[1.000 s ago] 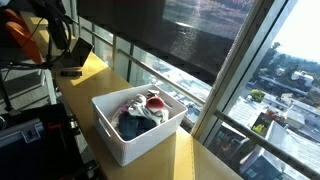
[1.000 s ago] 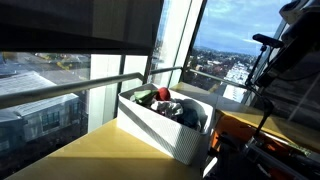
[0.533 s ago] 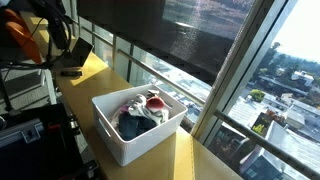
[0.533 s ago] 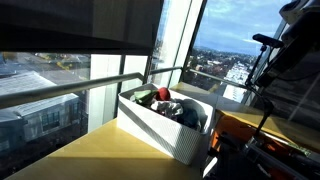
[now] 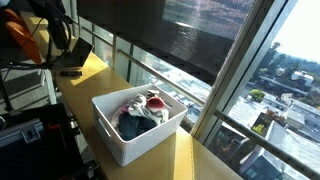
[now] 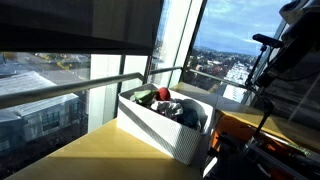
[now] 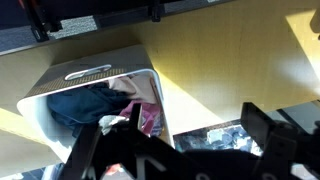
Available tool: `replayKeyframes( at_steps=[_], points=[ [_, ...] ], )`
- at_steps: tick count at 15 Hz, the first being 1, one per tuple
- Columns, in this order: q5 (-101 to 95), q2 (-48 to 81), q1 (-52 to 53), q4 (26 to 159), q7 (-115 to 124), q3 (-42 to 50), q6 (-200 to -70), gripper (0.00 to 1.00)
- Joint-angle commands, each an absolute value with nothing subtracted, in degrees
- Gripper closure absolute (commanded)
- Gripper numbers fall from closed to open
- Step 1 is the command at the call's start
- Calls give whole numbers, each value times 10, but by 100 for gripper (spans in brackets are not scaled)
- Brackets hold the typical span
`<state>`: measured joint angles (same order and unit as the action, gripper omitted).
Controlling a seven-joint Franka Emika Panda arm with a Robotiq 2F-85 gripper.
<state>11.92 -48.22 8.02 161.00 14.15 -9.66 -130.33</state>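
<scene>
Fingers (image 7: 262, 130), spread wide and empty, dark, blurred and cut off by the wrist view's lower edge, hang off to the side of the white bin (image 7: 95, 72) of jumbled clothes (image 7: 85, 105), which stands on the yellow tabletop (image 7: 225, 80) beside the window (image 5: 200, 40), with bare wood alongside.

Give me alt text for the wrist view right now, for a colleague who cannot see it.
A white bin of crumpled clothes, a dark blue cloth beside a pink cloth, sits on a yellow wooden table. The open gripper fills the bottom of the picture, dark and blurred, holding nothing.
</scene>
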Motion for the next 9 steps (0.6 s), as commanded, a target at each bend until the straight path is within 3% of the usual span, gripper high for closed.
replayKeyframes(
  at_steps=[1, 9],
  points=[
    [119, -482, 80, 1609, 141, -97, -1302, 0],
    [106, -415, 60, 1544, 142, -99, -1337, 0]
  ],
)
